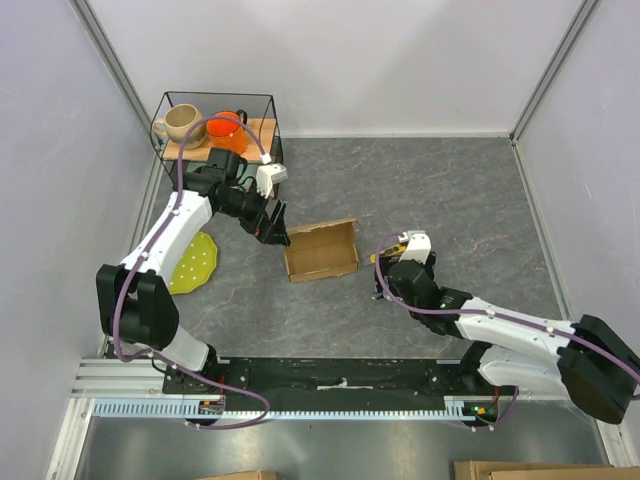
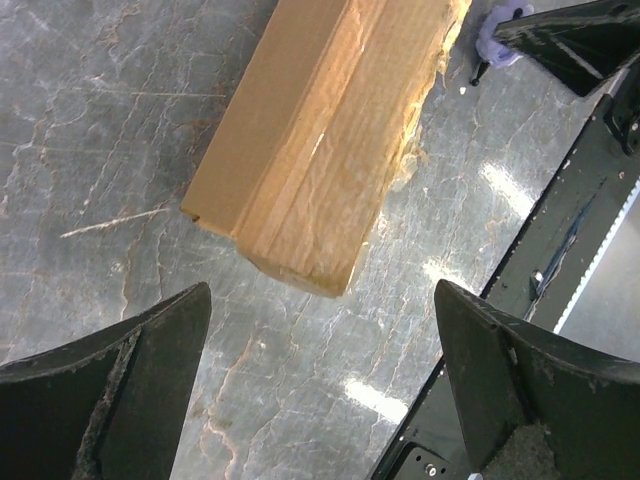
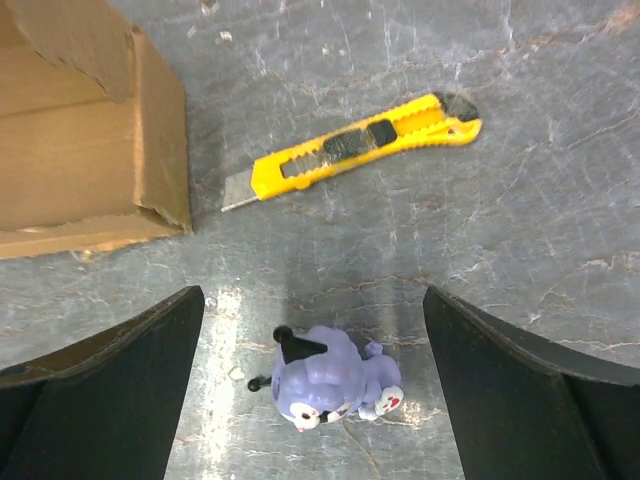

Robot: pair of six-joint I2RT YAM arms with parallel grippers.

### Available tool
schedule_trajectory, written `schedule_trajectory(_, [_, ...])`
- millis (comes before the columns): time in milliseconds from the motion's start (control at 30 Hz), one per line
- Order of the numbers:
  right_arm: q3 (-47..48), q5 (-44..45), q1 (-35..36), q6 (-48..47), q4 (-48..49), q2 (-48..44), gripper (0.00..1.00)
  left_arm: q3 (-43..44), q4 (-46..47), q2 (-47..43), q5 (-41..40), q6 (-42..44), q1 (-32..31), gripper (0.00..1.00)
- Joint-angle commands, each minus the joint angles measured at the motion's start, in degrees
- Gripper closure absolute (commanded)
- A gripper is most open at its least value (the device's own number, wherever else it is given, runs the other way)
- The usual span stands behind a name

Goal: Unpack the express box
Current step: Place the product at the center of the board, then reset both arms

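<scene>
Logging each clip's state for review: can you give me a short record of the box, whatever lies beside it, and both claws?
box: brown cardboard, open, flap up, on the table
beside it: yellow knife, blade out; purple toy
left claw: open, empty, by a corner of the box
right claw: open, empty, toy between its fingers, untouched

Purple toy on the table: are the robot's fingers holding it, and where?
Nothing is held. The purple toy lies free on the table between the open right fingers, touching neither. The left fingers are open too, empty.
</scene>
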Motion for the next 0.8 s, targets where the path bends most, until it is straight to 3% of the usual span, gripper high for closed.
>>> schedule_trajectory(0, [5.77,-0.11,-0.30,0.84,-6.30,-6.47,0.02,0.75,-1.60,-4.46,-2.61,-2.39,0.64,0.01])
schedule_trajectory(167, [17.35,1.20,-0.21,-1.88,-16.14,-9.57,0.02,3.03,-3.45,-6.57,-3.31,-2.84,2.31,0.01])
schedule_trajectory(367, [32.05,3.05,-0.21,-6.19,-27.84,-1.22,0.02,3.04,-4.68,-9.99,-3.58,-3.01,5.30,0.01])
schedule_trajectory(533, [35.05,1.65,-0.30,-6.72,-30.06,2.12,0.02,0.14,-4.51,-13.77,-3.40,-3.10,6.53,0.01])
schedule_trajectory(767, [34.08,-1.26,-0.38,-9.09,-27.60,-0.07,0.02,-2.50,-3.36,-16.33,-5.33,-4.06,7.24,0.01])
